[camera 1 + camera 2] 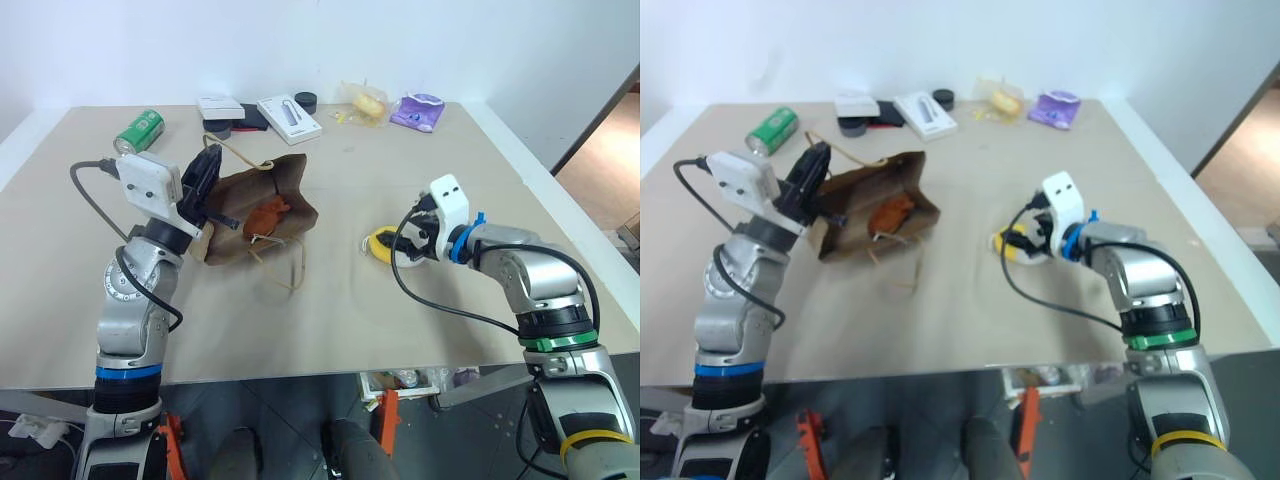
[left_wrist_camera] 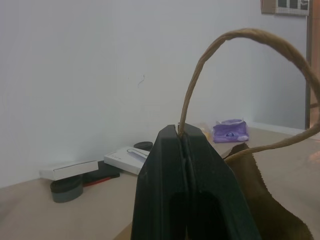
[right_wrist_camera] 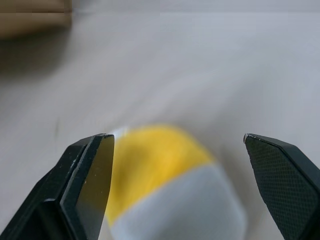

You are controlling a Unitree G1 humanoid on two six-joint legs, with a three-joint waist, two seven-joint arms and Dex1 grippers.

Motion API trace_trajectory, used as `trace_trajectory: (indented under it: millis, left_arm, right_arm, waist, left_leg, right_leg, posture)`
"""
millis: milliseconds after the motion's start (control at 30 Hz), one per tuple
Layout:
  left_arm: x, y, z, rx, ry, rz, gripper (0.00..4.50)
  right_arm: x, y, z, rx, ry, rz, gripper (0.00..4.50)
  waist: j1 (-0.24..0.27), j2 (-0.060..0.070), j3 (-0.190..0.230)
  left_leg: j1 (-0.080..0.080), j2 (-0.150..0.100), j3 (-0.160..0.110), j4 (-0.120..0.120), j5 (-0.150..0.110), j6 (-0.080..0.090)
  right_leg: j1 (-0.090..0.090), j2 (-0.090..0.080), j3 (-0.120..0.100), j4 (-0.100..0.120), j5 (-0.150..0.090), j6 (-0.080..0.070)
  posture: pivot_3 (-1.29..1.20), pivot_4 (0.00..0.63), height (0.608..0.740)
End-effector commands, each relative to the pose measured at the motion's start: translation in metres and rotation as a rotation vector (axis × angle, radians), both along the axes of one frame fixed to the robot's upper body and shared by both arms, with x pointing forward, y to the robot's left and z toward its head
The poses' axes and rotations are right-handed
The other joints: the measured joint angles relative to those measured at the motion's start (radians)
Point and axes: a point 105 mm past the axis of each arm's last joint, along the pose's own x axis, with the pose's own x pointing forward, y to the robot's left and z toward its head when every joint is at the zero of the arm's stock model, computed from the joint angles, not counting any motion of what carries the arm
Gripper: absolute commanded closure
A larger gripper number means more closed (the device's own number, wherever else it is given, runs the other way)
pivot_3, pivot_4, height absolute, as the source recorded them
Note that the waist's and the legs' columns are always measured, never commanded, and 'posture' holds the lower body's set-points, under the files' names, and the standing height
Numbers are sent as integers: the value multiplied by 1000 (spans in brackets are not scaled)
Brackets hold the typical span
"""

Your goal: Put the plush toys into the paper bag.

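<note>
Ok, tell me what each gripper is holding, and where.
Left gripper is shut on the paper bag at its handle. Right gripper is open over the white and yellow toy, holding nothing.

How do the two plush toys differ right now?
The brown plush toy lies in the mouth of the paper bag; the white-and-yellow plush toy lies on the bare table. The brown one has no tool at it; the open right tool brackets the white-and-yellow one. Neither is gripped.
</note>
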Motion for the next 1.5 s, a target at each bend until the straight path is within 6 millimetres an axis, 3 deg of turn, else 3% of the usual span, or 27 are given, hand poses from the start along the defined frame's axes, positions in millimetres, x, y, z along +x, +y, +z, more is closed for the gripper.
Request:
trace_trajectory:
  millis: [33, 67, 100, 200, 233, 333, 433, 500, 633, 800, 867, 1033, 1267, 1500]
  left_arm:
    - [-2, 5, 13, -21, -43, 10, 4500]
    - [-2, 5, 13, -23, -42, 11, 4500]
    - [-2, 5, 13, -25, -41, 11, 4500]
    - [-2, 5, 13, -29, -40, 12, 4500]
    - [-2, 5, 13, -30, -39, 13, 4500]
    - [-2, 6, 13, -35, -39, 15, 4500]
    - [-2, 4, 12, -39, -35, 11, 4500]
    - [-2, 3, 12, -39, -33, 9, 4500]
    - [0, 1, 12, -47, -30, 4, 4500]
    - [-1, -1, 14, -59, -33, 1, 4500]
    - [-1, -1, 14, -66, -32, 3, 4500]
    - [-4, -2, 13, -73, -27, 4, 4500]
    - [-5, -1, 13, -85, -26, 19, 4500]
    - [-6, 0, 13, -96, -26, 27, 4500]
  right_arm:
    - [-2, -5, -5, -25, 15, 5, 583]
    - [-2, -5, -6, -29, 20, 7, 1209]
    - [-2, -6, -6, -29, 21, 10, 1418]
    - [-3, -4, -3, -21, 4, 29, 2651]
    - [-3, 1, 6, 6, -39, 55, 2878]
    - [-13, 28, 47, 187, -172, 201, 3858]
    - [-47, 69, 102, 418, -270, 445, 4356]
    - [-53, 88, 111, 448, -272, 490, 4426]
    - [-52, 134, 110, 469, -200, 512, 4439]
    - [-37, 182, 68, 318, -105, 446, 4440]
    - [-33, 198, 61, 304, -102, 434, 4440]
    - [-29, 238, 76, 363, -134, 439, 4440]
    - [-23, 272, 93, 407, -188, 385, 4440]
    - [-22, 290, 63, 299, -180, 402, 4440]
  waist:
    - [2, 0, 0]
    - [3, 0, 0]
    - [4, 0, 0]
    - [4, 0, 0]
    - [4, 0, 0]
    - [3, 0, 0]
    - [3, 1, 0]
    - [3, 1, 0]
    - [4, 0, 0]
    - [5, 0, 0]
    - [5, 0, 0]
    - [5, 0, 0]
    - [5, 0, 0]
    - [5, -1, 0]
  left_leg:
    - [0, 0, 0, 0, 0, 0]
    - [0, -1, 0, 0, 0, 0]
    - [-1, -1, 0, 1, 0, 0]
    - [0, -1, 0, 1, 0, 0]
    - [0, -1, 0, 1, 0, 0]
    - [0, -1, 0, 1, 0, 0]
    - [0, 0, 0, 1, 0, 0]
    - [0, 0, -1, 1, 0, 0]
    - [0, 1, -2, 1, 0, 0]
    - [0, 1, -1, 2, 0, 0]
    - [-1, 0, -1, 2, 0, 0]
    - [-2, 1, -2, 2, 0, 0]
    - [-3, 1, -3, 1, 0, 0]
    - [-4, 0, -4, 2, 0, 0]
  right_leg:
    - [0, 0, 0, 0, 0, 0]
    - [0, -1, 0, 0, 0, 0]
    - [0, -1, 0, 0, 0, 0]
    - [0, -1, 0, 0, 0, 0]
    - [0, -1, 0, 0, 0, 0]
    - [0, 0, 0, 0, 0, 1]
    - [0, 0, 0, 0, 1, 1]
    - [0, 0, 0, 0, 1, 1]
    - [1, 0, -2, 0, 1, 0]
    - [1, 0, -2, 0, 1, -1]
    - [1, -1, -2, 0, 1, 0]
    - [-1, 0, -2, 0, 2, 1]
    - [-1, 0, -4, 0, 1, 0]
    - [-1, -1, -5, 0, 1, 1]
  posture:
    - [0, 150, 740]
    - [0, 150, 740]
    - [0, 150, 740]
    - [0, 150, 740]
    - [0, 150, 740]
    - [0, 150, 740]
    - [0, 150, 740]
    - [0, 150, 740]
    - [0, 150, 740]
    - [0, 150, 740]
    - [0, 150, 740]
    - [0, 150, 740]
    - [0, 150, 740]
    - [0, 150, 740]
